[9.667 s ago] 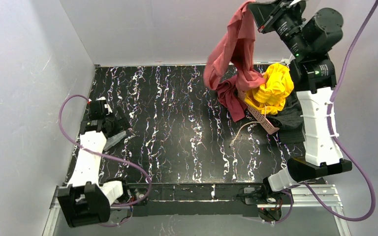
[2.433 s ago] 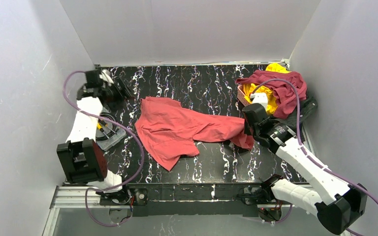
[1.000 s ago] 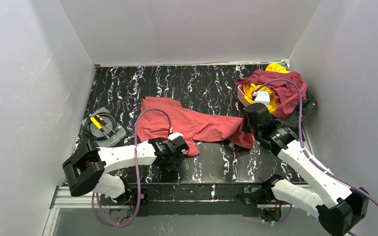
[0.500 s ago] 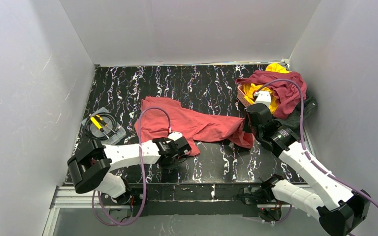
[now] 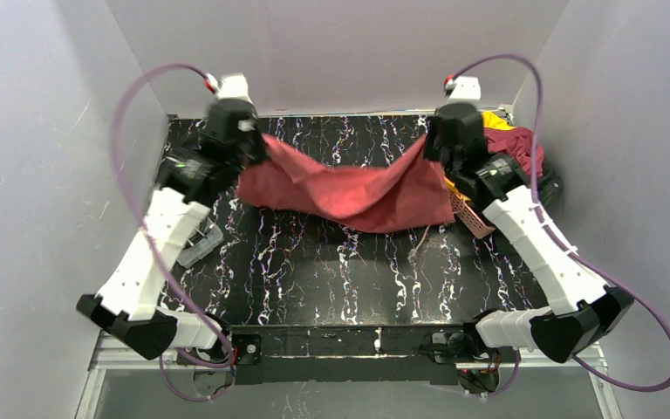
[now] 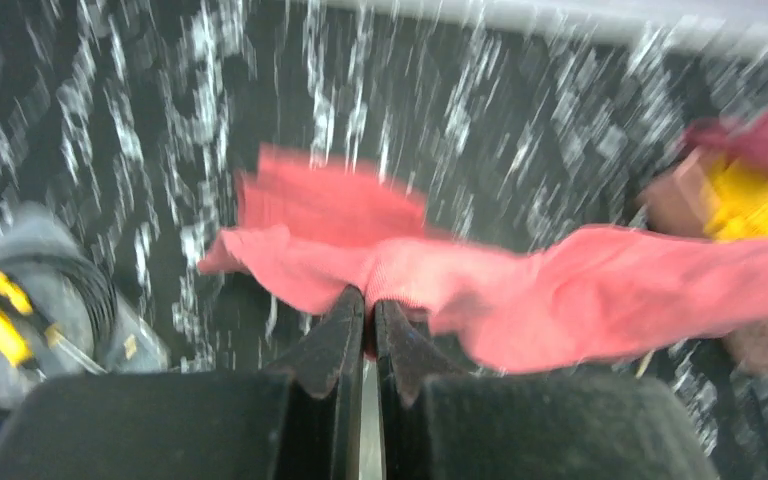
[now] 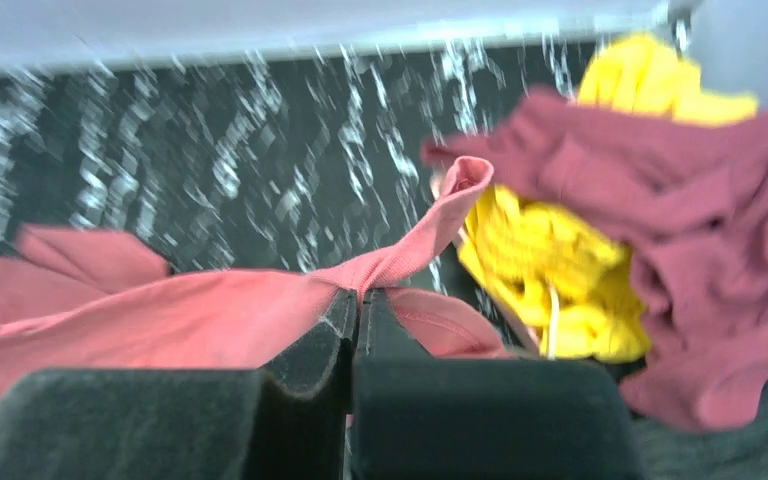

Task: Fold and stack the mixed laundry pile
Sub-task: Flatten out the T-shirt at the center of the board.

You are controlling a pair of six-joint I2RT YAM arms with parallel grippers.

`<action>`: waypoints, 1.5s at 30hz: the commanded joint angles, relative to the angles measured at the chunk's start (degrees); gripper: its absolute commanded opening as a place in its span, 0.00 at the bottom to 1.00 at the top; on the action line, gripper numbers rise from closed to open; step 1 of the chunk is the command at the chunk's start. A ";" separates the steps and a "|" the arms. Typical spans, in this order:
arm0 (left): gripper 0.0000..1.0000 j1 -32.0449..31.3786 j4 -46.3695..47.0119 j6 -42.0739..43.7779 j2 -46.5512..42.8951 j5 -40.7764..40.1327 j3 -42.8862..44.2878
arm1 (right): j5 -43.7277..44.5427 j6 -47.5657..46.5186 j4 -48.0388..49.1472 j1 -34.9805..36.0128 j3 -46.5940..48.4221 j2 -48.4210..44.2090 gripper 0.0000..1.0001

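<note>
— Closest to the bases?
— Black tabletop veined with white point(image 5: 314, 271). At its left, a clear flat plastic packet point(image 5: 199, 245) of black cable and yellow-handled tools. To the right, a thin cream cord point(image 5: 420, 241), lying loose.

— Farther in?
— Salmon-red cloth garment point(image 5: 349, 188), raised above the tabletop, slung like a hammock between the two arms and sagging in the middle.

— Held how?
— Left gripper point(image 6: 368, 298) pinched tight on the garment's left edge, with cloth bunched in the nip. Right gripper point(image 7: 357, 296) likewise clamped on a folded rim at the right end.

— And beyond?
— Rest of the pile, in the far right corner. Dark maroon garment point(image 7: 680, 200) draped over a bright yellow garment point(image 7: 520, 250), with charcoal-black cloth point(image 5: 548, 187) underneath on the wall side. Pink lattice plastic basket point(image 5: 470, 210) poking out at the pile's near edge, just beside the hanging salmon hem.
</note>
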 commanded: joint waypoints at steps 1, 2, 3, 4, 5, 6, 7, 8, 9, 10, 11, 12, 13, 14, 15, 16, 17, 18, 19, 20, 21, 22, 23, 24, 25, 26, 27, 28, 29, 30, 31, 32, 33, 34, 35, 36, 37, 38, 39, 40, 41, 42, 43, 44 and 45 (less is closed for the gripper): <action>0.00 2.85 -8.29 9.58 -0.98 -2.25 24.53 | -2.06 -5.40 0.86 -0.22 16.55 -0.75 0.01; 0.00 3.00 -8.82 10.43 -0.78 -2.27 29.44 | -3.18 -6.31 0.27 -0.19 19.34 -0.88 0.01; 0.00 3.01 -9.48 11.17 -0.66 -2.09 34.70 | -4.72 -7.15 -0.14 -0.22 22.63 -1.28 0.01; 0.00 3.03 -9.99 11.81 -0.48 -1.43 39.39 | -6.55 -7.95 -0.54 -0.25 24.40 -1.98 0.01; 0.00 3.03 -10.57 12.36 -0.44 -0.80 43.67 | -8.44 -8.71 -0.68 -0.18 25.46 -3.03 0.01; 0.00 3.03 -10.95 12.75 -0.45 -0.16 47.35 | -10.52 -9.51 -0.61 -0.19 25.95 -4.25 0.01; 0.00 3.03 -11.04 13.04 -1.11 0.32 49.93 | -12.65 -10.18 -0.45 -0.22 26.16 -5.74 0.01; 0.00 3.01 -10.80 13.45 -2.13 0.76 51.49 | -14.21 -10.71 -0.44 -0.27 26.06 -7.38 0.01; 0.00 3.03 -10.11 13.77 -3.52 1.16 51.74 | -16.01 -11.35 -0.49 -0.23 25.64 -8.97 0.01; 0.00 3.03 -9.39 14.04 -5.18 1.49 51.29 | -16.71 -11.68 -0.70 -0.24 25.29 -10.65 0.01; 0.00 3.03 -8.58 14.24 -6.79 1.64 50.07 | -17.07 -12.00 -1.01 -0.16 24.94 -12.72 0.01; 0.00 3.03 -7.98 14.33 -8.44 1.68 49.25 | -17.54 -12.31 -1.54 -0.20 24.71 -13.97 0.01; 0.00 3.03 -7.64 14.33 -9.67 1.79 48.75 | -17.87 -12.52 -2.24 -0.26 24.50 -15.22 0.01; 0.00 3.02 -7.48 14.33 -10.71 1.99 48.58 | -18.09 -12.51 -2.71 -0.15 24.25 -16.14 0.01; 0.00 3.03 -7.45 14.22 -11.44 2.31 48.53 | -18.52 -12.51 -3.13 -0.19 24.01 -17.08 0.01; 0.00 3.03 -7.45 14.00 -11.93 2.78 48.56 | -18.94 -12.53 -3.41 -0.14 23.68 -17.74 0.01; 0.00 3.03 -7.46 13.84 -12.19 3.44 48.59 | -19.11 -12.41 -3.66 -0.19 23.21 -18.27 0.01; 0.00 3.03 -7.45 13.54 -12.19 4.17 48.71 | -18.89 -12.22 -3.82 -0.19 22.65 -18.57 0.01; 0.00 3.03 -7.37 13.30 -12.01 4.90 48.60 | -18.19 -11.96 -3.88 -0.28 21.89 -18.62 0.01; 0.00 3.03 -7.36 12.97 -11.49 5.76 48.38 | -17.14 -11.49 -3.85 -0.25 20.99 -18.55 0.01; 0.00 3.03 -7.36 12.70 -10.77 6.51 47.91 | -15.96 -10.98 -3.77 -0.25 19.91 -18.27 0.01; 0.00 3.03 -7.36 12.70 -9.70 7.17 47.25 | -14.58 -10.37 -3.33 -0.20 18.72 -17.95 0.01; 0.00 3.03 -7.15 13.08 -8.58 7.12 46.24 | -13.40 -9.92 -2.54 -0.14 17.03 -17.56 0.01; 0.00 3.04 -6.93 13.73 -7.04 6.57 45.06 | -12.07 -9.27 -1.28 -0.24 14.53 -17.21 0.01; 0.00 3.01 -6.80 14.77 -5.17 6.11 44.13 | -10.28 -8.61 -0.11 -0.17 12.80 -16.51 0.01; 0.00 3.07 -6.74 15.94 -3.25 5.78 43.44 | -8.87 -8.11 1.11 -0.17 11.01 -15.69 0.01; 0.00 3.27 -7.04 16.93 0.33 5.28 43.28 | -7.57 -7.74 2.48 -0.25 9.29 -14.79 0.01; 0.00 3.62 -7.21 17.90 1.95 5.20 43.45 | -6.49 -7.33 3.89 -0.18 7.70 -13.59 0.01; 0.00 4.58 -7.45 18.41 4.93 5.82 43.93 | -5.73 -6.99 5.51 -0.24 6.31 -12.36 0.01; 0.00 6.66 -7.93 18.18 8.80 7.59 45.49 | -5.36 -6.48 7.21 -0.20 5.24 -10.82 0.01; 0.00 8.00 -8.14 17.97 11.33 9.11 46.50 | -5.28 -6.27 8.75 -0.27 4.57 -9.26 0.01; 0.00 9.25 -8.11 17.84 14.04 10.26 48.90 | -5.38 -5.74 10.46 -0.26 4.36 -7.65 0.01; 0.00 10.46 -8.00 17.66 16.56 11.43 50.98 | -5.66 -5.49 12.13 -0.30 4.27 -5.91 0.01; 0.00 11.49 -7.86 17.45 18.66 12.79 53.48 | -5.80 -5.37 14.05 -0.28 4.68 -4.34 0.01; 0.00 12.59 -7.58 16.89 20.58 13.88 55.97 | -5.85 -5.39 15.97 -0.25 5.29 -2.72 0.01; 0.00 13.94 -6.63 16.02 21.84 15.34 57.75 | -6.06 -5.62 17.64 -0.28 6.46 -0.86 0.01; 0.00 15.22 -4.81 14.98 22.36 17.15 58.51 | -6.43 -6.04 19.19 -0.42 8.28 1.47 0.01; 0.00 16.43 -2.32 13.77 22.21 18.87 58.56 | -7.10 -6.58 20.02 -0.59 10.59 3.42 0.01; 0.00 17.54 0.29 12.59 21.99 20.02 58.93 | -7.76 -7.11 20.93 -0.69 13.13 5.24 0.01; 0.00 18.46 2.94 11.54 21.62 21.27 59.48 | -8.84 -7.59 22.03 -1.06 15.45 6.59 0.01; 0.00 19.38 5.85 10.61 21.27 22.20 60.11 | -10.46 -8.03 23.16 -1.59 17.78 7.89 0.01; 0.00 20.06 8.69 9.98 20.91 23.65 61.07 | -12.40 -8.40 24.20 -2.21 20.97 9.02 0.01; 0.00 20.62 11.39 9.73 20.49 24.86 62.08 | -14.28 -8.79 24.84 -2.81 23.13 9.92 0.01; 0.00 21.02 13.96 9.67 20.02 25.64 63.11 | -15.93 -9.23 25.48 -3.28 25.14 10.55 0.01; 0.00 21.19 16.06 9.96 19.18 26.11 63.57 | -17.51 -9.76 26.26 -3.67 26.48 10.88 0.01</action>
